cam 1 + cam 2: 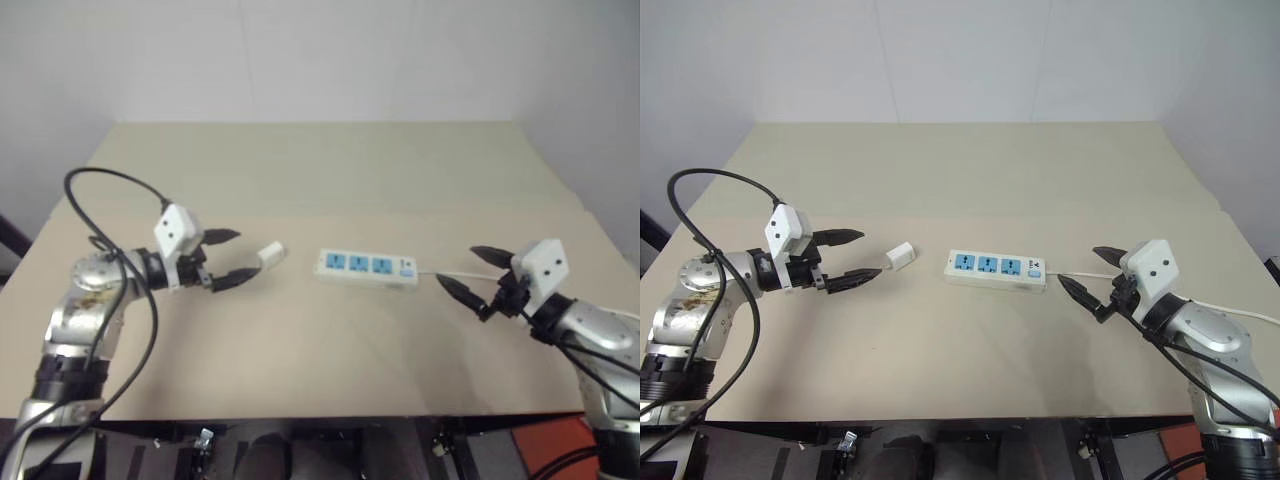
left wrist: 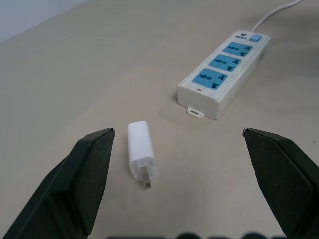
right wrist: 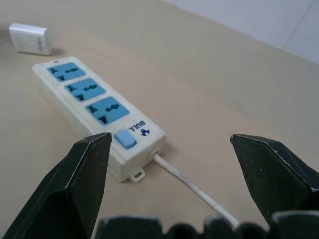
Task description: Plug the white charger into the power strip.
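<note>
lining up on the plug, nothing picked up yet.
white charger (image 1: pixel 272 254) lies flat at centre-left of the frame, just left of the power strip (image 1: pixel 367 268); left gripper (image 1: pixel 228 258) and right gripper (image 1: pixel 472 273) both spread wide, empty. next, i'd say, right closes at the power strip's cord end.

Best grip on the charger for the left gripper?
Probably across the long flat sides of the charger, mid-body. It lies flat on the table, prongs toward the open left gripper and apart from the strip. Come from the prong end, leaving the prongs clear.
</note>
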You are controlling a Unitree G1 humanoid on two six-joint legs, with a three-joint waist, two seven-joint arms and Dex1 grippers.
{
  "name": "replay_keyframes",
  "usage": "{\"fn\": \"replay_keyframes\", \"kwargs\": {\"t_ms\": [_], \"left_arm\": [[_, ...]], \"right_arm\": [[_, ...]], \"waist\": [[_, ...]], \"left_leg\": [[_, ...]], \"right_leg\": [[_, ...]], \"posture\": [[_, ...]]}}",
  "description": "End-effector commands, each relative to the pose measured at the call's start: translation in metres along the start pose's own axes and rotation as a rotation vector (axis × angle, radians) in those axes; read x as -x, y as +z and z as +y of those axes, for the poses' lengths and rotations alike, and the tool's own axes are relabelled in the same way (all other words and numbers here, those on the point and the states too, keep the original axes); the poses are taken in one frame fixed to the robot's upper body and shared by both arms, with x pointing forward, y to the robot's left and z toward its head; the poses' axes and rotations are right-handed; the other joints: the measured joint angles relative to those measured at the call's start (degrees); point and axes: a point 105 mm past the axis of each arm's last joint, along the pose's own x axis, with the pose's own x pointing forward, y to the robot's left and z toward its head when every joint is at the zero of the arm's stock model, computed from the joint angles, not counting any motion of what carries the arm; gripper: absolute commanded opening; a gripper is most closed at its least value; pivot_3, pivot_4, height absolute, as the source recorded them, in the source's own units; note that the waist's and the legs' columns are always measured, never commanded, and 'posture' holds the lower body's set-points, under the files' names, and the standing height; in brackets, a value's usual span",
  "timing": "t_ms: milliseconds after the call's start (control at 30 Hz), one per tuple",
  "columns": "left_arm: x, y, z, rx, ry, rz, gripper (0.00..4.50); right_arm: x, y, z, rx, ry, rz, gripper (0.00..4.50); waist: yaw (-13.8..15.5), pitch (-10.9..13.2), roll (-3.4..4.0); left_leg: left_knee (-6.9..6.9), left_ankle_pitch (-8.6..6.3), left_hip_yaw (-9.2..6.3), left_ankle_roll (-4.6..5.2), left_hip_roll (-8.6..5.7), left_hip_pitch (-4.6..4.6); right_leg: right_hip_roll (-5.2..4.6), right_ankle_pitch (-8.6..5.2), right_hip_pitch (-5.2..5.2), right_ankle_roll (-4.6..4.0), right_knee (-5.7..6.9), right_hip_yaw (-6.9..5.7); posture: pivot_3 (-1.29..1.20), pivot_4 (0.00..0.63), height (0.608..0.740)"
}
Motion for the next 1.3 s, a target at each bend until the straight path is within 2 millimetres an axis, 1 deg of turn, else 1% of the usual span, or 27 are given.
{"fn": "replay_keyframes", "kwargs": {"t_ms": [33,233,300,367,467,567,767,833,900,1067,1200,1267,1300], "left_arm": [[-0.003,0.014,-0.003,-0.035,-0.026,-0.040,4.50],[-0.008,0.016,-0.005,-0.035,-0.039,-0.048,4.50],[-0.009,0.017,-0.005,-0.037,-0.041,-0.048,4.50],[-0.011,0.017,-0.006,-0.039,-0.046,-0.050,4.50],[-0.011,0.017,-0.006,-0.039,-0.049,-0.051,4.50],[-0.011,0.017,-0.006,-0.041,-0.046,-0.052,4.50],[-0.011,0.017,-0.006,-0.043,-0.042,-0.054,4.50],[-0.010,0.017,-0.006,-0.045,-0.038,-0.052,4.50],[-0.008,0.017,-0.006,-0.046,-0.030,-0.049,4.50],[-0.005,0.016,-0.007,-0.043,-0.023,-0.049,4.50],[-0.004,0.016,-0.008,-0.041,-0.018,-0.049,4.50],[-0.004,0.016,-0.007,-0.040,-0.016,-0.049,4.50],[-0.003,0.016,-0.007,-0.040,-0.016,-0.048,4.50]], "right_arm": [[-0.004,0.001,-0.013,0.082,0.012,0.015,4.48],[-0.016,-0.024,-0.035,0.182,0.017,0.163,4.48],[-0.020,-0.031,-0.040,0.218,0.023,0.205,4.48],[-0.024,-0.038,-0.043,0.219,0.046,0.233,4.48],[-0.031,-0.042,-0.043,0.192,0.080,0.237,4.48],[-0.042,-0.046,-0.037,0.162,0.129,0.235,4.48],[-0.060,-0.056,-0.031,0.094,0.160,0.243,4.48],[-0.061,-0.062,-0.028,0.093,0.187,0.263,4.12],[-0.061,-0.065,-0.025,0.088,0.212,0.268,3.61],[-0.060,-0.063,-0.024,0.099,0.246,0.257,2.01],[-0.057,-0.061,-0.017,0.119,0.292,0.242,0.68],[-0.056,-0.059,-0.014,0.124,0.299,0.231,0.14],[-0.056,-0.058,-0.012,0.126,0.302,0.222,0.01]], "waist": [[0.1,0.0,-0.01],[0.1,0.0,-0.01],[0.1,0.0,-0.01],[0.1,0.0,-0.01],[-0.1,0.0,-0.02],[-0.2,0.1,-0.02],[-0.2,0.1,-0.01],[-0.2,0.1,-0.01],[-0.2,0.1,-0.01],[-0.2,0.1,-0.01],[-0.2,0.1,-0.01],[-0.2,0.1,-0.01],[-0.1,0.1,-0.01]], "left_leg": [[0.00,0.00,0.02,0.00,0.00,0.00],[0.00,0.00,0.09,0.00,-0.01,-0.02],[0.01,0.00,0.10,0.00,-0.01,-0.02],[0.00,0.00,0.13,0.00,-0.01,-0.02],[0.00,0.00,0.14,0.00,0.00,-0.02],[0.00,0.00,0.11,0.00,0.00,-0.02],[0.01,0.00,0.07,0.00,0.01,-0.02],[0.02,0.00,0.04,0.00,0.01,-0.02],[0.01,0.00,0.03,0.00,0.01,-0.02],[0.02,0.00,0.01,-0.01,0.01,0.00],[0.02,0.00,-0.01,-0.01,0.01,0.00],[0.02,0.00,-0.02,-0.01,0.02,0.00],[0.02,0.00,-0.02,-0.01,0.02,0.00]], "right_leg": [[0.00,0.00,0.00,0.00,0.00,0.00],[-0.01,0.01,-0.01,-0.01,-0.03,-0.01],[-0.01,0.01,-0.01,-0.02,-0.01,-0.01],[-0.01,0.01,-0.01,-0.03,-0.01,-0.01],[-0.01,0.02,-0.02,-0.03,-0.03,0.00],[0.00,0.02,-0.02,-0.03,-0.03,0.00],[-0.01,0.03,-0.03,-0.05,0.00,0.00],[-0.01,0.04,-0.03,-0.05,-0.01,0.01],[-0.01,0.04,-0.03,-0.05,-0.01,0.01],[-0.01,0.04,-0.01,-0.05,0.01,0.02],[-0.01,0.04,-0.02,-0.06,0.02,0.01],[-0.01,0.04,-0.02,-0.06,0.01,0.01],[-0.01,0.04,-0.02,-0.06,0.01,0.01]], "posture": [[0.00,0.150,0.740],[0.00,0.150,0.740],[0.00,0.150,0.740],[0.00,0.150,0.740],[0.00,0.150,0.740],[0.00,0.150,0.740],[0.00,0.150,0.740],[0.00,0.150,0.740],[0.00,0.150,0.740],[0.00,0.150,0.740],[0.00,0.150,0.740],[0.00,0.150,0.740],[0.00,0.150,0.740]]}}
